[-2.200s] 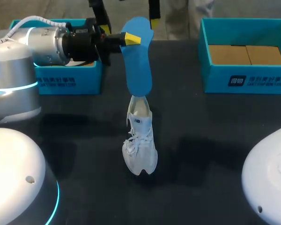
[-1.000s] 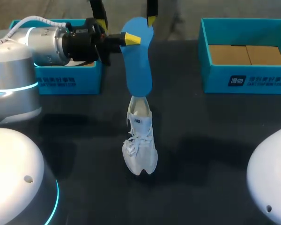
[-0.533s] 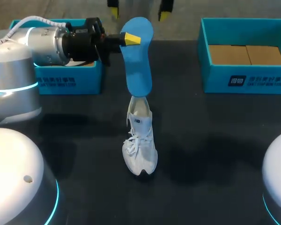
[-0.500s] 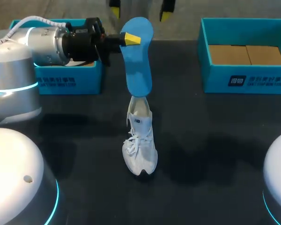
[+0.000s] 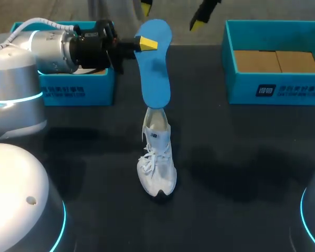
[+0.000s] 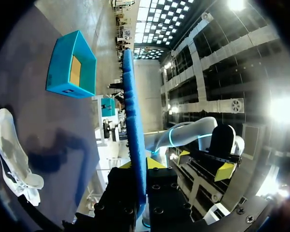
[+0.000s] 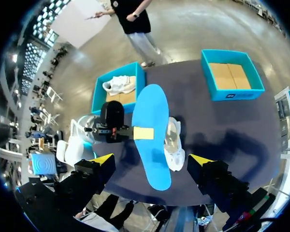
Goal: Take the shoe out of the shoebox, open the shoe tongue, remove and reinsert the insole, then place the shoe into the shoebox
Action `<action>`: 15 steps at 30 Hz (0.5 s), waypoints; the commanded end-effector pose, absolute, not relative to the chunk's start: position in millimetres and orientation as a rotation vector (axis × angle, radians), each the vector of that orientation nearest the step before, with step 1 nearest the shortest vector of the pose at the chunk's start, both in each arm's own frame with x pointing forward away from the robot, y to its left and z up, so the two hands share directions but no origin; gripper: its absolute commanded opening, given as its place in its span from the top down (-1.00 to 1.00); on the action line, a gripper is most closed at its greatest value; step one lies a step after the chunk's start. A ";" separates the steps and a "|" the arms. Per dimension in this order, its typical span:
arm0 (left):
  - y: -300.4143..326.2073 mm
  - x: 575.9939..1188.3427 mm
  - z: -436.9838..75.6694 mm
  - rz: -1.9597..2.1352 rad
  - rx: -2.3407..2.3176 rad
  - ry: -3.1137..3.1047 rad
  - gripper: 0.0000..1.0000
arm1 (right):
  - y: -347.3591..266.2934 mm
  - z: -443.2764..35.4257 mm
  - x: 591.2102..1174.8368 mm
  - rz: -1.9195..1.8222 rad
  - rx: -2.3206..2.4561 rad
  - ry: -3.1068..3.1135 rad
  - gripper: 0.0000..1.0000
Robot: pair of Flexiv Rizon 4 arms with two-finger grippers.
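Observation:
A white shoe (image 5: 157, 157) lies on the dark table near the middle, toe toward the front. A blue insole (image 5: 155, 68) is held roughly flat high above it, its near end only seeming to meet the shoe's opening in the head view. My left gripper (image 5: 147, 43) comes in from the left and is shut on the insole's far part. In the left wrist view the insole (image 6: 133, 116) shows edge-on between the fingers, with the shoe (image 6: 9, 145) below. My right gripper (image 5: 173, 13) is high above the far table edge, open and empty. Its wrist view looks down on the insole (image 7: 152, 135) and shoe (image 7: 173, 145).
A teal shoebox (image 5: 79, 89) stands at the back left behind my left arm, with another white shoe (image 7: 118, 86) in it. A second teal shoebox (image 5: 273, 89) at the back right holds brown cardboard.
My right gripper has risen and swung to the right along the far edge, and that arm's body has drawn back to the right. The left arm, insole and shoe have stayed put.

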State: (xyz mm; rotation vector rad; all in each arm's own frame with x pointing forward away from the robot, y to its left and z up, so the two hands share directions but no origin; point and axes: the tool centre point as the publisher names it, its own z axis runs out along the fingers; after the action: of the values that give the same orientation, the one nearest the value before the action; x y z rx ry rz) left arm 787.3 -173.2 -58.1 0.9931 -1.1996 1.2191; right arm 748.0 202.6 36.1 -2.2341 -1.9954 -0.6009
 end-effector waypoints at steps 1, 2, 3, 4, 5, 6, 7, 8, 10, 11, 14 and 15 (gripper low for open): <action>-173.5 787.4 -58.3 1.218 0.994 -1.200 1.00 | 193.1 30.3 742.4 -1.056 -1.886 -1.739 -1.00; -173.5 787.4 -58.3 1.218 0.994 -1.200 1.00 | 192.2 29.9 742.5 -1.077 -1.870 -1.723 -1.00; -173.5 787.4 -58.3 1.218 0.994 -1.200 1.00 | 191.2 29.3 742.7 -1.094 -1.863 -1.710 -1.00; -173.5 787.4 -58.3 1.218 0.994 -1.200 1.00 | 190.4 28.4 743.0 -1.103 -1.844 -1.704 -1.00; -173.5 787.4 -58.3 1.218 0.994 -1.200 1.00 | 189.9 27.5 743.3 -1.111 -1.819 -1.703 -1.00; -173.5 787.4 -58.3 1.218 0.994 -1.200 1.00 | 189.7 26.6 743.3 -1.120 -1.798 -1.691 -1.00; -173.5 787.4 -58.3 1.218 0.994 -1.200 1.00 | 189.0 25.9 743.3 -1.139 -1.767 -1.663 -1.00; -173.5 787.4 -58.3 1.218 0.994 -1.200 1.00 | 188.4 25.8 743.5 -1.136 -1.740 -1.659 -1.00; -173.5 787.4 -58.3 1.218 0.994 -1.200 1.00 | 187.7 24.9 743.2 -1.148 -1.692 -1.640 -1.00; -173.5 787.4 -58.3 1.218 0.994 -1.200 1.00 | 187.0 24.7 743.1 -1.156 -1.663 -1.623 -1.00; -173.5 787.4 -58.3 1.218 0.994 -1.200 1.00 | 185.4 25.2 742.4 -1.176 -1.591 -1.600 -1.00; -173.5 787.4 -58.3 1.218 0.994 -1.200 1.00 | 184.7 25.5 742.2 -1.180 -1.570 -1.588 -1.00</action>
State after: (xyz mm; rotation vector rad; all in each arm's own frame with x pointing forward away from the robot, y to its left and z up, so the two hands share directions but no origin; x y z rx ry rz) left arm 787.3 -173.2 -58.1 0.9931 -1.1996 1.2191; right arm 738.9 189.9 30.1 -1.9924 -1.8906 -0.8166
